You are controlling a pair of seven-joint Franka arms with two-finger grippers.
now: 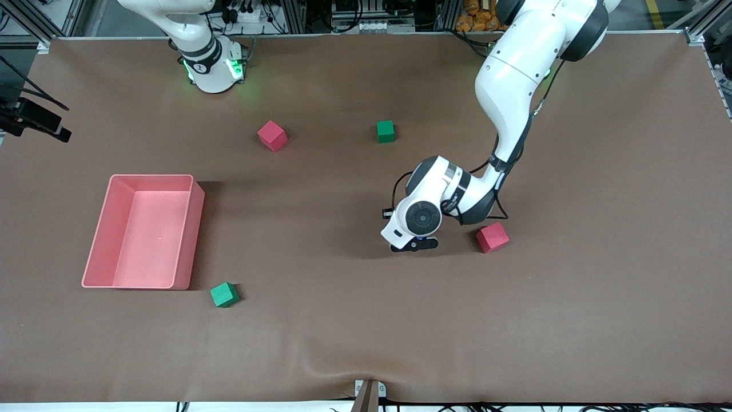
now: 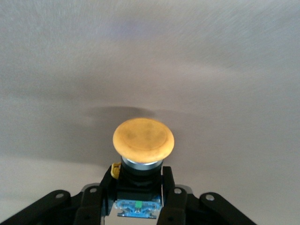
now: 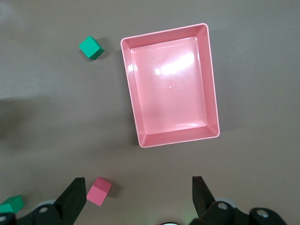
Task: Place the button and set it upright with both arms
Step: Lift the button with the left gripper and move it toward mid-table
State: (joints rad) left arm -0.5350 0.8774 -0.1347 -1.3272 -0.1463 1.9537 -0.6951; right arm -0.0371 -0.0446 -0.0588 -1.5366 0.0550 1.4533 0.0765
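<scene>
Left claw (image 2: 139, 199) clamped on button (image 2: 143, 139) body, axis along fingers, orange cap outward; right claw (image 3: 136, 199) wide.

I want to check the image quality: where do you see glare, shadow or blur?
Left wrist view: the button cap looks overexposed, casts a soft shadow on the pale, washed-out table. Right wrist view: bright glare patches on the pink bin floor. Front view: sharp, with a shadow beside the bin.

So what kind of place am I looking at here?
Probably a robotics lab: two white arms at a brown table, foam cubes, a pink bin.
</scene>
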